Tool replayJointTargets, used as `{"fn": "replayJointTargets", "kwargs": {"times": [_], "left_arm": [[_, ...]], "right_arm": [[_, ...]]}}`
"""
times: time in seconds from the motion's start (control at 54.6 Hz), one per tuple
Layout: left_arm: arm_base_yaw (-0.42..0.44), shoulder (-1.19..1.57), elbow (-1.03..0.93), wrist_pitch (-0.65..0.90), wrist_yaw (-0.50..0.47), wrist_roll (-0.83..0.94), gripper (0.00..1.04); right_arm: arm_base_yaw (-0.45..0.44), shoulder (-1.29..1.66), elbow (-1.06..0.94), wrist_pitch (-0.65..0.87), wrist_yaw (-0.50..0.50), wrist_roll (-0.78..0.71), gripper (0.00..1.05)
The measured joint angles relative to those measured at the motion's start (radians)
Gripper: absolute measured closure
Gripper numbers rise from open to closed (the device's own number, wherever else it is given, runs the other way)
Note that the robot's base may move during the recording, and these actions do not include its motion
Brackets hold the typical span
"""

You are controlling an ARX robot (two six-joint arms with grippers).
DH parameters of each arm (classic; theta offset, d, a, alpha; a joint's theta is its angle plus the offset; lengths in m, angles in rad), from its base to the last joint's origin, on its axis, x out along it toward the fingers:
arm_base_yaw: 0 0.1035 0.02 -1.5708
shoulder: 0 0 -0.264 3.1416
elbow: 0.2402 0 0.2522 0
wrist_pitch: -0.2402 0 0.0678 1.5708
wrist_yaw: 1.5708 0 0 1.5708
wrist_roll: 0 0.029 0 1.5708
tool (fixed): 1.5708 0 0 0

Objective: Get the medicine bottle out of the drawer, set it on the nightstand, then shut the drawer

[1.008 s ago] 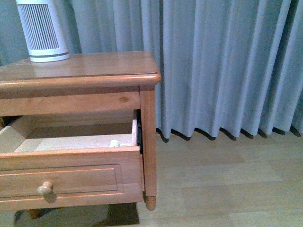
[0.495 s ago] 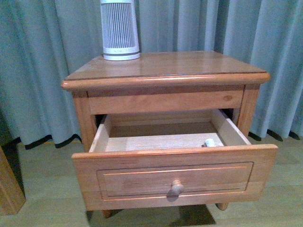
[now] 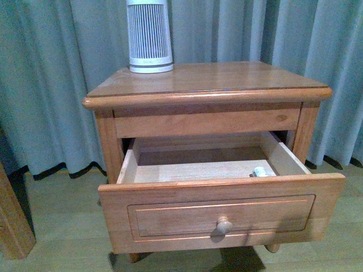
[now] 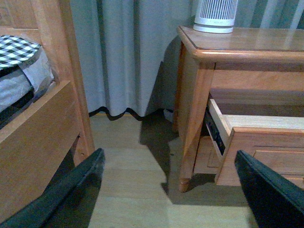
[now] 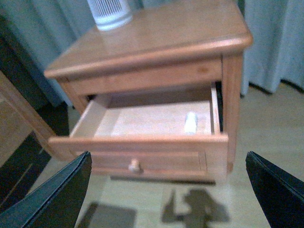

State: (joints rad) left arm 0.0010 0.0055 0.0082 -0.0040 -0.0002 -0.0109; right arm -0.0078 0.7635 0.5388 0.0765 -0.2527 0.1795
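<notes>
The nightstand (image 3: 204,82) stands before the curtain with its top drawer (image 3: 227,209) pulled out. The small white medicine bottle (image 3: 260,171) lies inside at the drawer's front right corner; it also shows in the right wrist view (image 5: 190,122), lying on the drawer floor near the right wall. My right gripper (image 5: 171,190) is open, held in front of and above the drawer's knob (image 5: 135,165), clear of it. My left gripper (image 4: 171,190) is open, low over the floor to the left of the nightstand (image 4: 237,45). Neither arm shows in the front view.
A white ribbed appliance (image 3: 148,35) stands on the nightstand's back left. A wooden bed frame (image 4: 42,133) with checked bedding is left of the nightstand. Grey curtains (image 3: 51,79) hang behind. The floor (image 4: 137,161) is pale wood.
The front view has swung left: the nightstand went from the left edge to the middle, and shifted slightly right in the last half second. The drawer and bottle have not moved.
</notes>
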Motion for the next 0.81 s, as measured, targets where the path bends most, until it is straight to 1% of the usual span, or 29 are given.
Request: {"fn": "replayJointTargets", "kwargs": {"times": [0.073, 0.147, 0.238, 0.385, 0.458, 0.605, 0.806], "left_arm": [[0.000, 0.000, 0.000, 0.000, 0.000, 0.000, 0.05], [0.000, 0.000, 0.000, 0.000, 0.000, 0.001, 0.07], [0.000, 0.000, 0.000, 0.000, 0.000, 0.001, 0.06], [0.000, 0.000, 0.000, 0.000, 0.000, 0.001, 0.06], [0.000, 0.000, 0.000, 0.000, 0.000, 0.001, 0.06], [0.000, 0.000, 0.000, 0.000, 0.000, 0.001, 0.06], [0.000, 0.000, 0.000, 0.000, 0.000, 0.001, 0.06]], "right_arm": [[0.040, 0.177, 0.153, 0.024, 0.035, -0.046, 0.07], [0.072, 0.333, 0.288, 0.016, 0.055, -0.080, 0.07], [0.108, 0.530, 0.452, -0.014, 0.093, -0.113, 0.07], [0.143, 0.838, 0.688, -0.112, 0.172, -0.120, 0.07], [0.156, 0.966, 0.769, -0.151, 0.217, -0.121, 0.07], [0.180, 1.144, 0.858, -0.183, 0.293, -0.128, 0.07], [0.217, 1.288, 0.927, -0.194, 0.333, -0.155, 0.07]]}}
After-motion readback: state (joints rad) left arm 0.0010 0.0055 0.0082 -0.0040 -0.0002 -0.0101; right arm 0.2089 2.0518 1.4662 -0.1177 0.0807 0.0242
